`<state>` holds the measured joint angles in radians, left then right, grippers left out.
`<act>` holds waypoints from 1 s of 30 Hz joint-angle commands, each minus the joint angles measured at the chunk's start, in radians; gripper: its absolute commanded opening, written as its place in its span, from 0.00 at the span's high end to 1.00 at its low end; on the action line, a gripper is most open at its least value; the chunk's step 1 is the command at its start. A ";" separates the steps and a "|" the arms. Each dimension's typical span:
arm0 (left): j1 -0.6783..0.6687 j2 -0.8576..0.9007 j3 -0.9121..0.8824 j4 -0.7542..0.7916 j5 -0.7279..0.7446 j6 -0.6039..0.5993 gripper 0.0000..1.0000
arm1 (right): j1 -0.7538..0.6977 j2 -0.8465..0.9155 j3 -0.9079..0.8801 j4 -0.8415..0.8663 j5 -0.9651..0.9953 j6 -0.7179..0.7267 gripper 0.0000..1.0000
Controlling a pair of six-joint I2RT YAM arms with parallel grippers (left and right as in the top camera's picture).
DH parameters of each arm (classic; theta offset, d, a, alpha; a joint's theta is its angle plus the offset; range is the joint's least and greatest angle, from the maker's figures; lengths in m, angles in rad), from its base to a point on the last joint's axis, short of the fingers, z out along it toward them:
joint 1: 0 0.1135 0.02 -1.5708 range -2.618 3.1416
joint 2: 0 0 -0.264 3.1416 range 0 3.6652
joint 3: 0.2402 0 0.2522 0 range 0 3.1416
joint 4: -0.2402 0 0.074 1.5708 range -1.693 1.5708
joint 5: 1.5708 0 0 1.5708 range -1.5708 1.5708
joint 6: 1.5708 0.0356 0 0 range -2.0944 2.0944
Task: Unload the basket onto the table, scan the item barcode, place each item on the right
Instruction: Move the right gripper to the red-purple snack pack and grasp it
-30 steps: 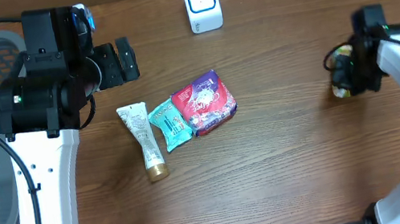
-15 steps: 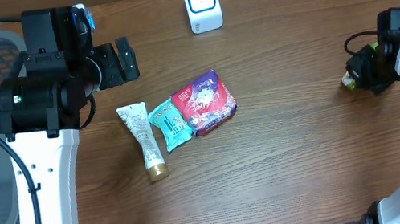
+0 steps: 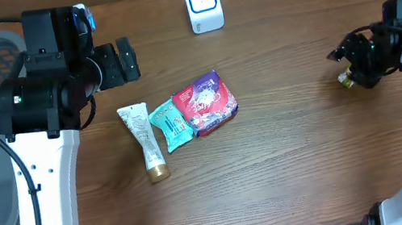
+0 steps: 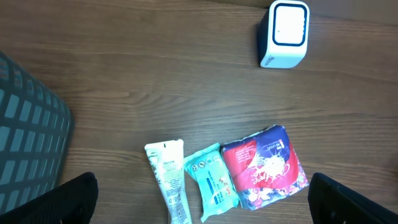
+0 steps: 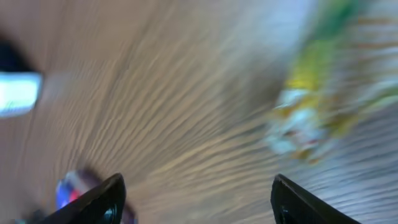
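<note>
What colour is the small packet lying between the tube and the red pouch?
The packet is teal, clearest in the left wrist view.

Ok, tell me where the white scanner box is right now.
In the overhead view the white scanner box stands at the top centre, up beyond the purple packet and apart from it.

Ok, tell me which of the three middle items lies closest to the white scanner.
The red-and-purple pack, rightmost of the three; the teal packet and white tube lie farther from the scanner.
</note>
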<state>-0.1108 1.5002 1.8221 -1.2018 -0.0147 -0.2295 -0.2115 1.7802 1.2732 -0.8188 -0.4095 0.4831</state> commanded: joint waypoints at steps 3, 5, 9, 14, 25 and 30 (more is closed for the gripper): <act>-0.001 0.005 0.014 0.001 0.007 0.013 0.00 | 0.180 -0.064 0.087 -0.026 -0.079 -0.176 0.18; -0.001 0.005 0.014 0.001 0.007 0.013 0.00 | 0.264 -0.064 0.104 0.001 -0.079 -0.152 0.17; -0.001 0.005 0.014 0.001 0.007 0.013 0.00 | 0.436 -0.038 0.238 -0.013 0.000 -0.128 0.09; -0.001 0.005 0.014 0.001 0.007 0.013 0.00 | 0.608 0.048 0.453 -0.153 0.266 -0.149 0.01; -0.001 0.005 0.014 0.001 0.007 0.013 0.00 | 0.713 0.232 0.461 -0.232 0.267 -0.177 0.00; -0.001 0.005 0.014 0.001 0.007 0.013 0.00 | 0.716 0.326 0.460 -0.250 0.129 -0.273 0.00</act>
<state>-0.1108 1.4998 1.8221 -1.2018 -0.0147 -0.2295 0.4934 2.0750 1.7275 -1.0668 -0.1757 0.2996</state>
